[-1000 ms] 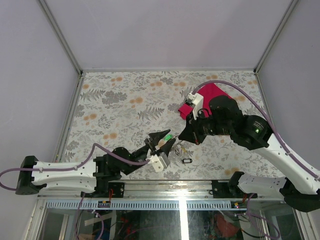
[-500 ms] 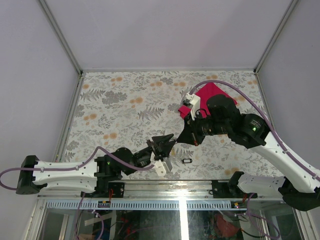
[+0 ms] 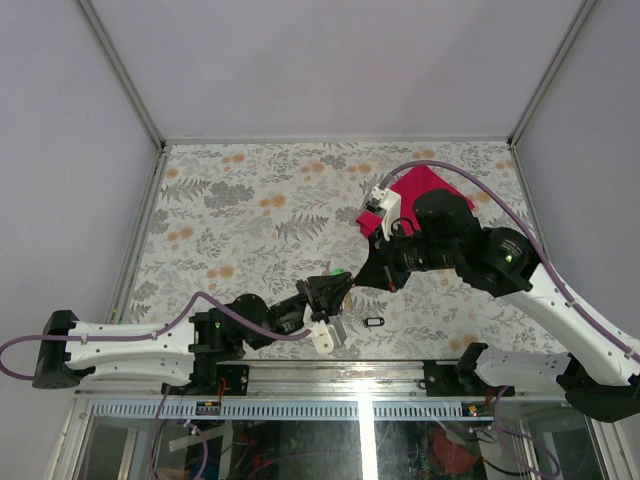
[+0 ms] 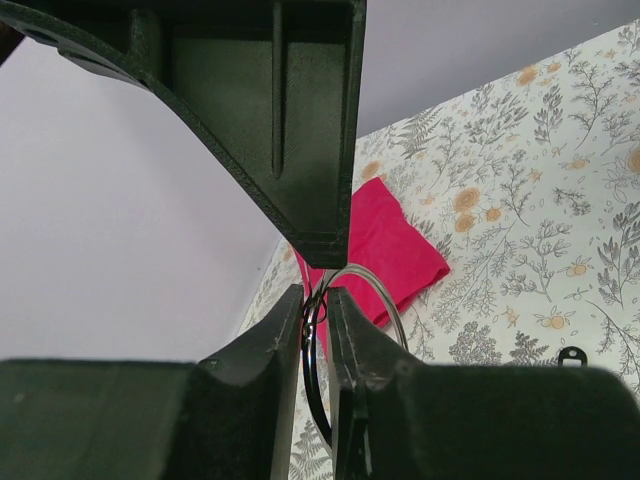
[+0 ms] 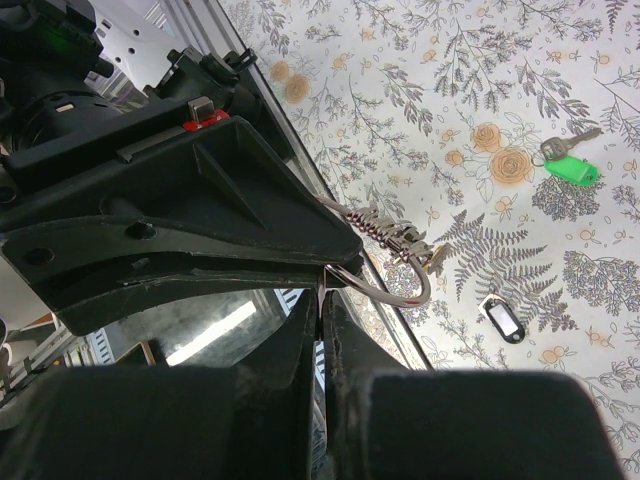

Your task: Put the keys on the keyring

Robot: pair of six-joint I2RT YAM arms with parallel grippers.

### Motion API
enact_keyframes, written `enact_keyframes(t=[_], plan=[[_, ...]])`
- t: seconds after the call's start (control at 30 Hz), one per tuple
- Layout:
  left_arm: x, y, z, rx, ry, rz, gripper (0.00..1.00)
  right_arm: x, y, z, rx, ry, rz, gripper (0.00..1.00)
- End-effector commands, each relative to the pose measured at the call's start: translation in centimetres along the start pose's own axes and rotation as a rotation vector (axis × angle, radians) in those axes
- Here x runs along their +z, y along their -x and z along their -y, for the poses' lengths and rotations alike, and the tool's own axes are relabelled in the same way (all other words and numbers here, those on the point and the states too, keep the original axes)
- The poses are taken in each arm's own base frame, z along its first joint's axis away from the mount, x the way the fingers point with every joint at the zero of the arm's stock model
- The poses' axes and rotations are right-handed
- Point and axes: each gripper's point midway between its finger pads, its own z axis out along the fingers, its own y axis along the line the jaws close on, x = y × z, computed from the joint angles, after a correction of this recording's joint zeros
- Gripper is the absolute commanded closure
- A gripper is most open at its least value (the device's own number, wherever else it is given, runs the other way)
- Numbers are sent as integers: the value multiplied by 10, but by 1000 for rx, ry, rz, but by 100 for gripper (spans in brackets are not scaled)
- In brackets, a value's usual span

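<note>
Looks like ring handover: R gripper pinched shut on keyring, mid-air – L gripper nearly closed round it, grip unclear. Next, prob. fetch black key tag at 4 o'clock – needs a freed hand

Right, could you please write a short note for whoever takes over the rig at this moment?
Right gripper: fingers shut on the keyring.
Left gripper: fingers flank the same ring; firm grip unclear.
Done: a small cluster, apparently keys, hangs on the ring.
Left: green-tagged key and black key tag lie loose on the table, to be threaded on.
</note>
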Motion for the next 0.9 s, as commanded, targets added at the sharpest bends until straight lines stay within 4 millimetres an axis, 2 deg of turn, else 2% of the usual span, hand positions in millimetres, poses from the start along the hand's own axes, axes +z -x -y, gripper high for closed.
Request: enact_keyframes(t=[0.0,0.27,0.47,0.63,0.87], plan=[[1,26,-19,-48,48,75,86,-5,10,-12,-7,52,31,100],[0,29,-19,-62,43,85,78,-4,11,-11,-7,47,34,100],[0,31,-19,-65,41,91,78,-4,10,-10,-5,45,32,100],[0,33,-18,-76,33,101,84,-2,8,-9,-3,43,22,100],[1,39,-18,-123,29,113,100,-1,4,-6,-3,34,17,100]])
